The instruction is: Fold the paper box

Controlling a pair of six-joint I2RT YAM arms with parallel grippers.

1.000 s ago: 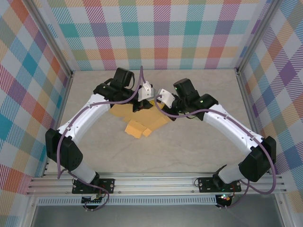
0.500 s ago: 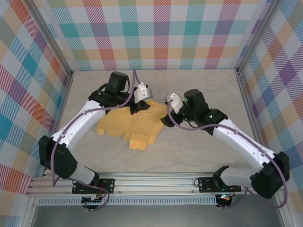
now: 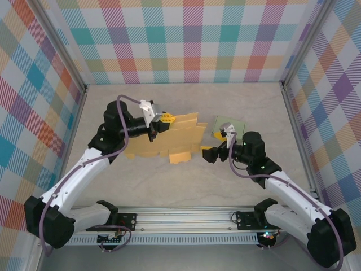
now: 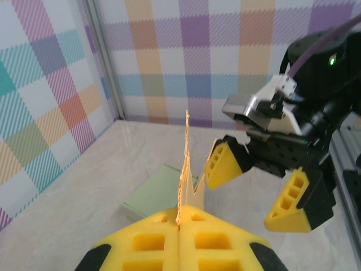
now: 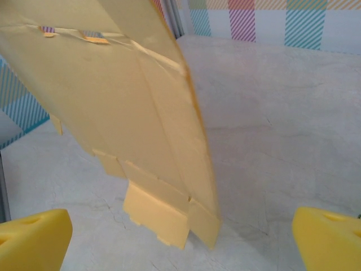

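Since half a sec ago: flat tan cardboard box blank (image 3: 172, 144) is still hanging up off the beige marble-look tabletop (image 3: 186, 186), and it has shifted a bit toward frame right. Left arm swung out to the left. Right arm pulled back toward lower right and let go, which uncovered a pale green flat pad (image 3: 221, 122).

Left hand (image 3: 164, 119), centre-left in the top view: yellow fingers clenched on the blank's upper edge. In the left wrist view the two pads meet with the card pinched between them.

Right hand (image 3: 208, 154): released, jaws spread wide, just right of the blank's right edge, not touching it. In the right wrist view its yellow fingertips (image 5: 34, 240) sit in the bottom corners, cut off by the frame.

Blank sits centre frame, between the two hands, its small flaps pointing down.

Writing: two small marks or slots near the blank's top edge in the right wrist view, too small to tell which.

Hard to make out:
- whether the lowest flaps touch the tabletop
- blank's left end, behind the left arm in the top view
- the blank's faces in the left wrist view, where it is edge-on
- green pad's right part, under the right wrist housing
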